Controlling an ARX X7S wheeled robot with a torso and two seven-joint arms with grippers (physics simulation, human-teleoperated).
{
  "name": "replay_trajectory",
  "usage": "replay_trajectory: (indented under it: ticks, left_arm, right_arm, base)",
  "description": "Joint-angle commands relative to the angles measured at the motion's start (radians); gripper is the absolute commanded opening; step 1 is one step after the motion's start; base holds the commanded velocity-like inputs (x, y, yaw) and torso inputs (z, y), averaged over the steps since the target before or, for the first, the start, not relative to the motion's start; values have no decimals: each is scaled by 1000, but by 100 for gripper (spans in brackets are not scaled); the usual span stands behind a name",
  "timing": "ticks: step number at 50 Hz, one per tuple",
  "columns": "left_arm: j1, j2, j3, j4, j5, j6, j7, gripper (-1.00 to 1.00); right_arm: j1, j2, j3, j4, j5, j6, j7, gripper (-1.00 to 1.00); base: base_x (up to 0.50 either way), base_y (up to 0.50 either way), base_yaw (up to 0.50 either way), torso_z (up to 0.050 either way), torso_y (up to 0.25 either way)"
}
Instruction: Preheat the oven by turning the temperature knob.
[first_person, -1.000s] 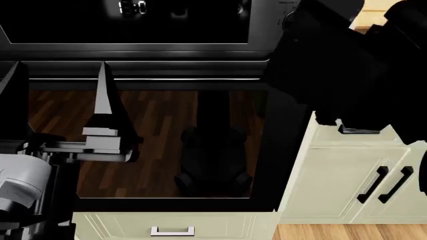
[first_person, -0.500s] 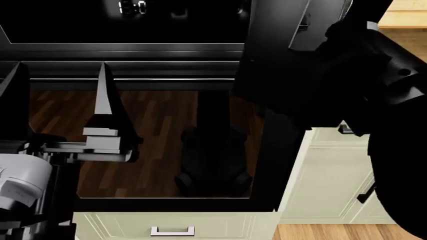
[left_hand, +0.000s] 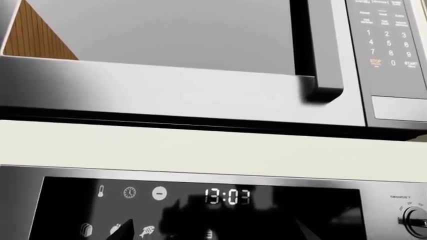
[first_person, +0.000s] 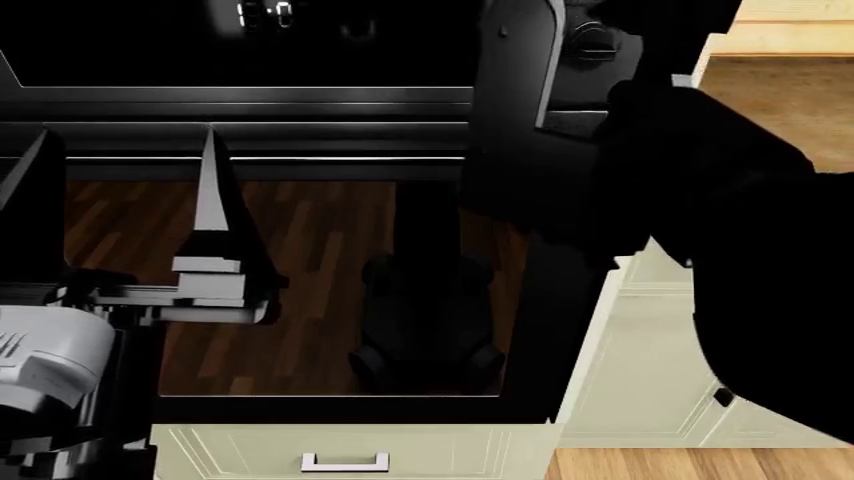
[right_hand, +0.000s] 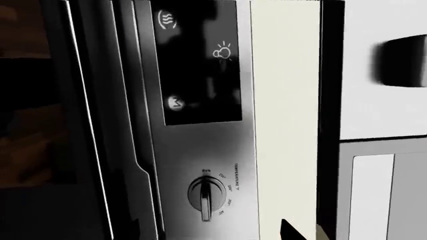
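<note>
Head view shows the temperature knob (first_person: 593, 40) at the oven (first_person: 334, 290) panel's far right beside the dark right arm (first_person: 707, 200), jaws' state indiscernible; left wrist view catches it (left_hand: 417, 218) at the edge; right wrist view frames it (right_hand: 206, 195) unheld.

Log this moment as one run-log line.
phase: approach | right arm: raised toward temperature knob, no contact seen | right pincer: open | left pincer: open, idle before oven door | knob: untouched
</note>
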Motion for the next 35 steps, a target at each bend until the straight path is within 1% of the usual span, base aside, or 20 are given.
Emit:
replay_trajectory:
  ticks: [1, 11, 20, 35]
  left_arm:
    - [4, 1, 4, -8, 4, 6, 1, 100]
    - [12, -1, 2, -20, 4, 18, 4, 100]
    - [9, 2, 6, -26, 6, 19, 6, 100]
    - [16, 3, 10, -32, 11, 26, 7, 100]
  right_arm:
    - [2, -1, -68, 5, -106, -4, -84, 100]
    - [17, 15, -124, 39, -198, -45, -150, 100]
    - [16, 32, -150, 85, -259, -77, -178, 100]
    - [4, 28, -211, 141, -388, -168, -249, 100]
  base:
    - [0, 0, 0, 0, 0]
    - [0, 0, 0, 0, 0]
    - [0, 0, 0, 0, 0]
    - [0, 0, 0, 0, 0]
